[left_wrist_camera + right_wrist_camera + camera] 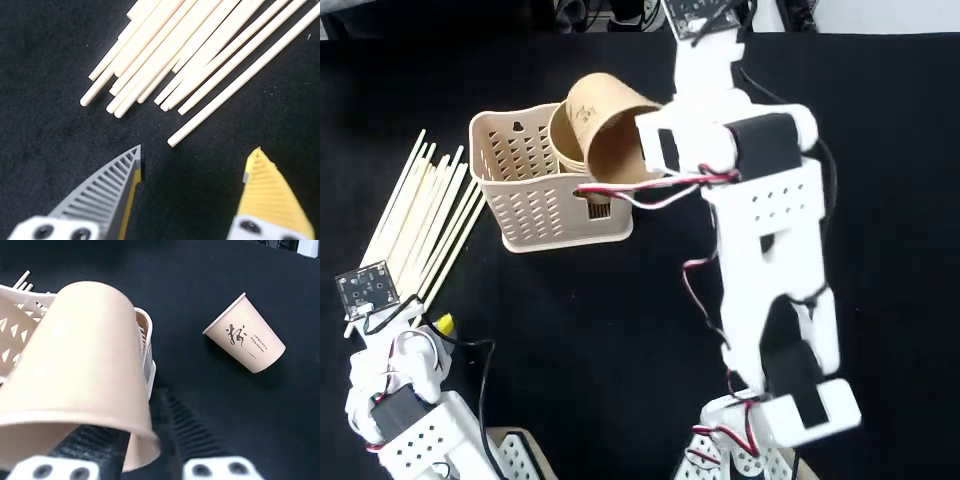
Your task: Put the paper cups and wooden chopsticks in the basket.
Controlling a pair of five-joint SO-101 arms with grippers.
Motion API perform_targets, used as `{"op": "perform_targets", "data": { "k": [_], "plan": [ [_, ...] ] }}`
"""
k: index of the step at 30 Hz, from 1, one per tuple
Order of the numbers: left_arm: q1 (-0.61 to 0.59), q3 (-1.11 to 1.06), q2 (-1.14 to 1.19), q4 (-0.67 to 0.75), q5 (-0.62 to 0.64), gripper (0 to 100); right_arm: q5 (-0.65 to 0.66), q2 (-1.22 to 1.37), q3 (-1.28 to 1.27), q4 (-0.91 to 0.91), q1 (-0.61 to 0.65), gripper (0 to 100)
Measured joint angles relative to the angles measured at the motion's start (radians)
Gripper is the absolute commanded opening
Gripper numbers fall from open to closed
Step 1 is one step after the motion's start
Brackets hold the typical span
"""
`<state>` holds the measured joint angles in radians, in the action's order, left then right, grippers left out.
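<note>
The right hand (145, 440) is clamped on the rim of the held paper cup (85, 365), one finger inside the mouth and one outside; in the high view this cup hangs tilted above centre frame, its open mouth facing lower right toward the hand and its closed base pointing upper left. Directly beneath it is the right end of the basket (535, 190), where a nested paper cup (563, 140) already stands; the held cup's side overlaps that cup's rim in the high view, though contact cannot be told. The relation that matters is this tilt: the cup's long axis lies nearly across the basket opening, not down into it, so the base probably has to swing downward before the grip is let go, or the cup may roll off the basket wall. A loose paper cup (247, 340) lies on its side on the black counter (880, 150), well apart from the basket; the right arm looks the likelier one to fetch it.

The left hand (199, 150) sits at the lower left of the high view with its jaws spread wide and nothing between them; just ahead of its tips lie the near ends of the wooden chopsticks (200, 55). The bundle's long axis runs from lower left to upper right, left of the basket, so the left arm is plainly the nearer one for it.
</note>
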<state>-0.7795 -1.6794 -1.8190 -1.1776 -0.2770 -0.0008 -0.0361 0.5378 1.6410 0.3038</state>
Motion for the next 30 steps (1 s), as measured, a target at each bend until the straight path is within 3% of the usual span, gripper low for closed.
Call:
{"op": "perform_targets", "data": {
  "k": [10,23,26,30],
  "plan": [
    [0.000,0.000,0.000,0.000,0.000,32,0.000,0.114,0.258,0.000,0.003,19.8],
    [0.000,0.000,0.000,0.000,0.000,32,0.000,0.204,0.411,-0.055,0.132,19.8],
    [0.000,0.000,0.000,0.000,0.000,32,0.009,0.204,0.411,-0.031,0.098,19.8],
    [0.000,0.000,0.000,0.000,0.000,32,0.123,0.207,0.411,-0.021,-0.011,20.3]
  ]
}}
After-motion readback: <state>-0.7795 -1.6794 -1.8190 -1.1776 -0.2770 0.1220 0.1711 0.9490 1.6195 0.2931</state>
